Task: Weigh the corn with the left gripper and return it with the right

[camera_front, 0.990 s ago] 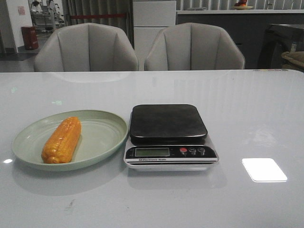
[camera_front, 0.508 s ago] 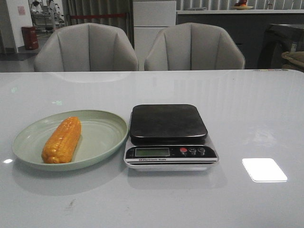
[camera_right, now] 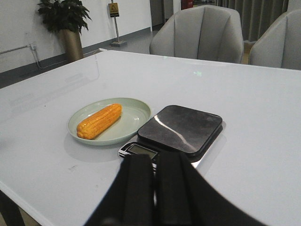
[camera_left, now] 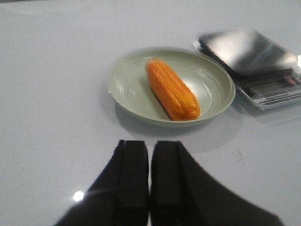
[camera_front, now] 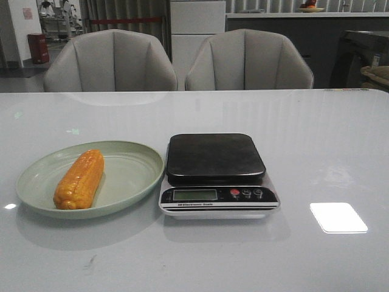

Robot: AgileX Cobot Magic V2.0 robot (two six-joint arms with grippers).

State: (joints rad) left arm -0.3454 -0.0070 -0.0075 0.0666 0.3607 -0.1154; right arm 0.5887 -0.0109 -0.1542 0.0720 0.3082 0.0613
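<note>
1. Left gripper (camera_left: 149,176): black, two-fingered. Jaws drawn together with only a hairline gap, nothing between them. It hangs above bare tabletop, apart from the plate, and appears only in its own wrist view.

2. Right gripper (camera_right: 154,188): black, two-fingered. Jaws likewise closed to a thin seam and empty. It is raised over the near side of the table, with the scale's display end lying just past its fingertips in its wrist view.

3. Corn (camera_front: 79,179): one orange-yellow cob with rows of kernels, lying flat on its side in the plate. It runs lengthwise from the plate's near-left toward its far middle, resting on the left half of the dish (neither gripper touches it).

4. Plate (camera_front: 130,176): shallow, round, pale green. It sits on the table at the left of the scale, its right rim just beside the scale's body; whether they touch cannot be told.

5. Scale (camera_front: 216,157): square black platform with rounded corners on a silver base, nothing on it. A front strip carries a small display (camera_front: 194,194), its reading too small to make out, and three round buttons, one of them red (camera_front: 234,193).

6. Table (camera_front: 316,146): glossy white top, with a bright rectangular reflection (camera_front: 338,217) near the right front.

7. Chairs (camera_front: 110,61): two grey upholstered chairs stand side by side behind the far edge of the table.
</note>
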